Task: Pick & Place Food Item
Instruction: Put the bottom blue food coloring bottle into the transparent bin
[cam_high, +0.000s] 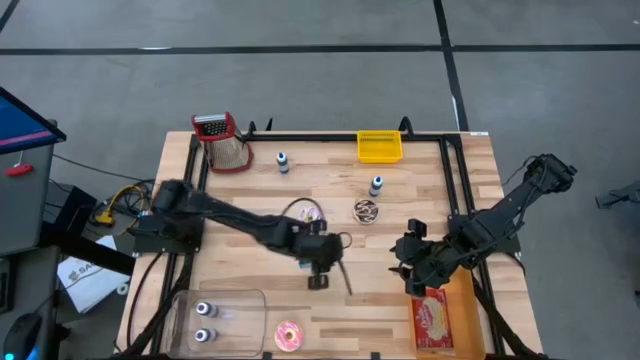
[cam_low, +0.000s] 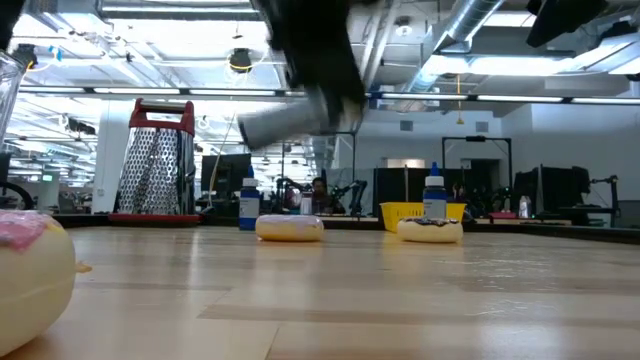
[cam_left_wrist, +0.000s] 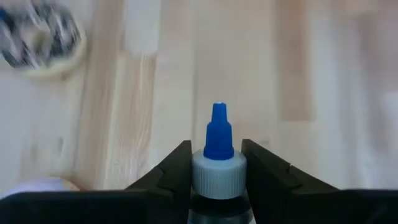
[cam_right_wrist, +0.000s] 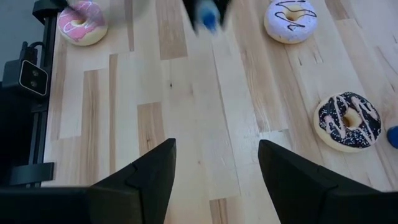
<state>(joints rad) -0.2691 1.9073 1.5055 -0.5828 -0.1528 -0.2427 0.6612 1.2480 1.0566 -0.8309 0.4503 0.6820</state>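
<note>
Left fingers (cam_left_wrist: 174, 180) gripping bottle (cam_left_wrist: 217, 162), tabletop (cam_left_wrist: 323, 81) open

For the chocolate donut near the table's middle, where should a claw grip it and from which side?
Grip the chocolate donut across its outer rim, coming from above. It lies flat on the table, a low ring, so a side approach would probably just push it. The right claw is open and free; the left claw is shut on a bottle. The bottle standing close behind leaves less room there.

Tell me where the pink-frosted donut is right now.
In the high view, the pink-frosted donut lies at the table's near edge, left of centre, just right of the clear tray holding two small bottles.
</note>
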